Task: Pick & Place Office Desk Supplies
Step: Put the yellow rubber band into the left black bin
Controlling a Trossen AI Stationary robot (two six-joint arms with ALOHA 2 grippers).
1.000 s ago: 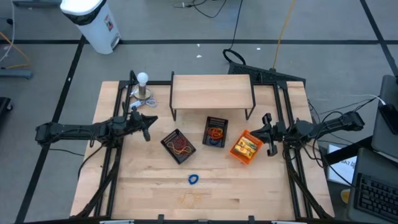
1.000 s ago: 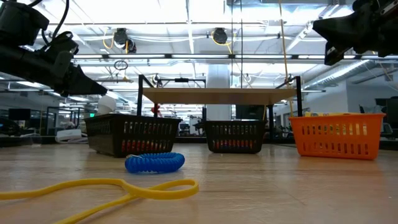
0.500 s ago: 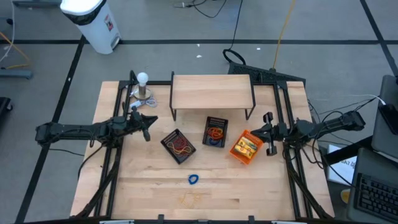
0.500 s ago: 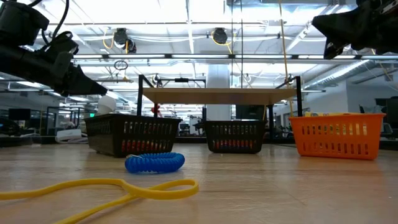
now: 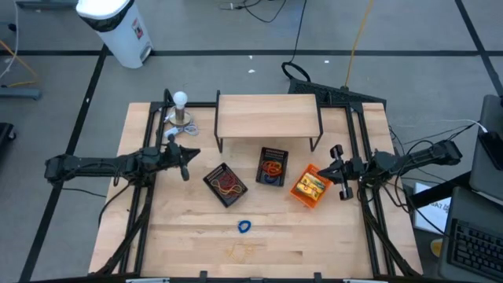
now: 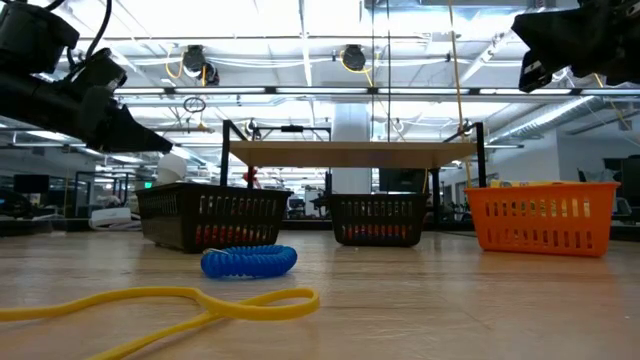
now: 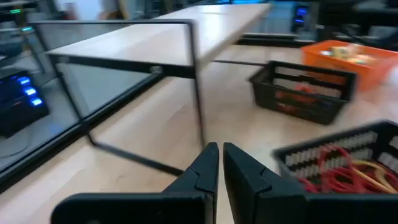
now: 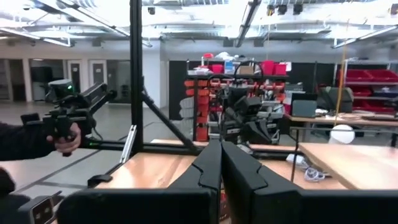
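Note:
Rubber-band loops lie in two black mesh trays (image 5: 225, 185) (image 5: 273, 167), and yellow packets lie in the orange tray (image 5: 310, 186). A blue coiled band (image 5: 244, 227) (image 6: 249, 261) and a yellow band loop (image 6: 200, 300) lie flat on the bare table nearer the front edge. My left gripper (image 5: 186, 163) (image 7: 219, 149) hovers shut above the table, left of the nearer black tray. My right gripper (image 5: 338, 170) (image 8: 221, 146) hovers shut, right of the orange tray. Neither one holds anything.
A low wooden shelf on black legs (image 5: 267, 115) stands behind the trays. A white light bulb on a small stand (image 5: 181, 100) sits at the far left corner. Bare tabletop lies around the blue coil, toward the near edge. A person's hand holding a device (image 8: 62, 134) shows beyond the table.
My right gripper has drawn slightly toward the table's front edge, staying shut. The left arm and all the supplies have kept still.

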